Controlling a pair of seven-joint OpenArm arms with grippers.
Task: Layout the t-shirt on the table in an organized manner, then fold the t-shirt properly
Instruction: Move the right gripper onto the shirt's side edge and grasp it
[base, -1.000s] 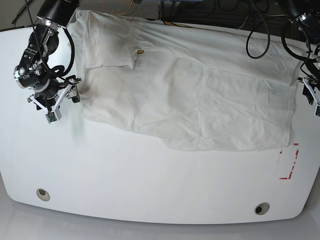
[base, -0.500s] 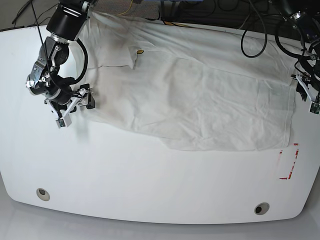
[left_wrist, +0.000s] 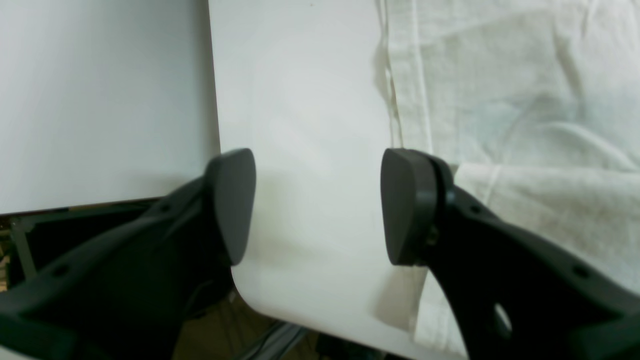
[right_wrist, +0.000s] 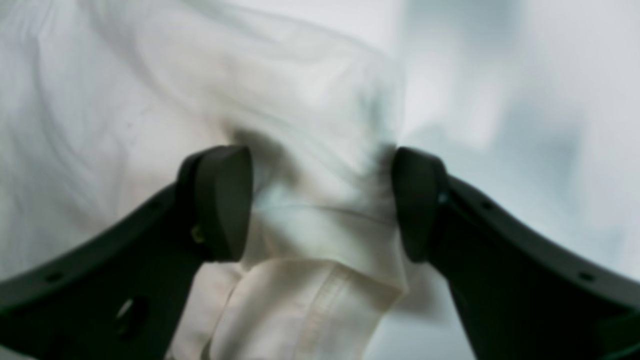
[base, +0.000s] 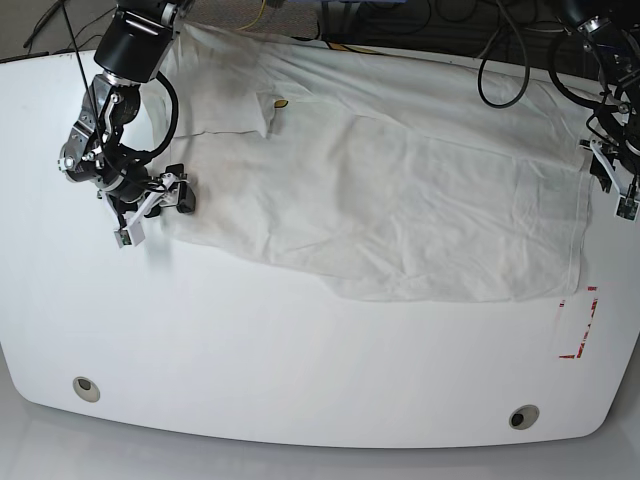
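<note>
- One large off-white cotton t-shirt lies spread on one wide glossy white table, along its far part in the base view; its far portion is folded over, and light wrinkles cross the rest.
- One small orange-yellow patch shows beside the tip of a folded flap on the t-shirt.
- Two round metal grommet holes sit on the near side of the t-shirt, well apart from it and from each other.
- One broken red tape mark is near the t-shirt's lower right corner in the base view.
- Two black grippers, one per arm. The left gripper is beside the t-shirt's side edge, its tips spread wide — bare tabletop between them.
- The right gripper is at the t-shirt's opposite end, tips apart too, with bunched cloth showing between them — not pinched.
- Compared with the first base frame, the right gripper has moved inward over the t-shirt's edge, and the left gripper has come closer to its side. The t-shirt's outline looks much the same.
</note>
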